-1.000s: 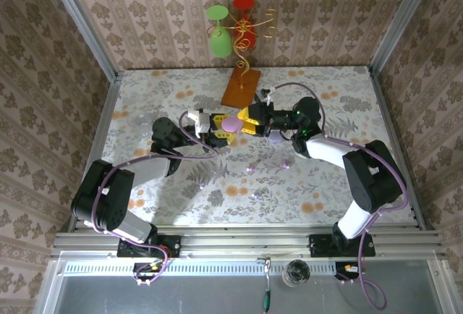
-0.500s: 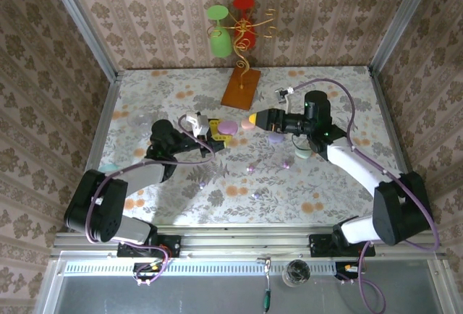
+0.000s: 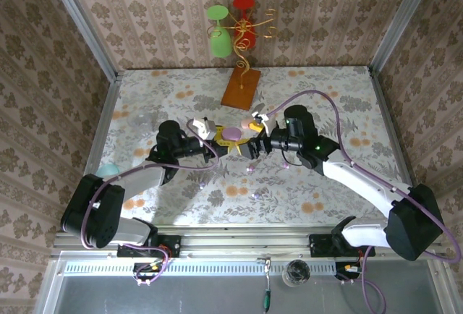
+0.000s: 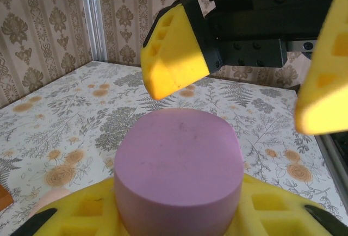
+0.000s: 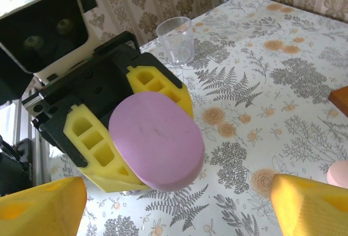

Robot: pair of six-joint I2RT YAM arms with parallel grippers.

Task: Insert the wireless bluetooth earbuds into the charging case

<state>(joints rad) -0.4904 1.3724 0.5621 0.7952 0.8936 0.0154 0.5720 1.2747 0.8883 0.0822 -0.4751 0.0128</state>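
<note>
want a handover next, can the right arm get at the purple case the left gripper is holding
Probably yes. The right gripper is open and faces the purple case, which sticks out past the fingers of the left gripper, with nothing between them.

Boxed in on three sides by walls (image 3: 145, 10) papered in beige-and-brown damask, visible again beyond the counter (image 3: 289, 198) in both wrist views. Framed at the two back corners by pale metal posts (image 3: 81, 24), slanting outward toward the top of the overhead view. Covered wall to wall with a pale cloth (image 3: 333, 90) printed in grey ferns and orange blossoms. Edged along the near side by a slotted aluminium rail (image 3: 239, 242), with a grey trough (image 3: 202, 292) just below. Lit softly from above, brighter in a narrow band along the cloth's near edge, dimmer toward the left wall, with only faint shadows on the print.
</note>
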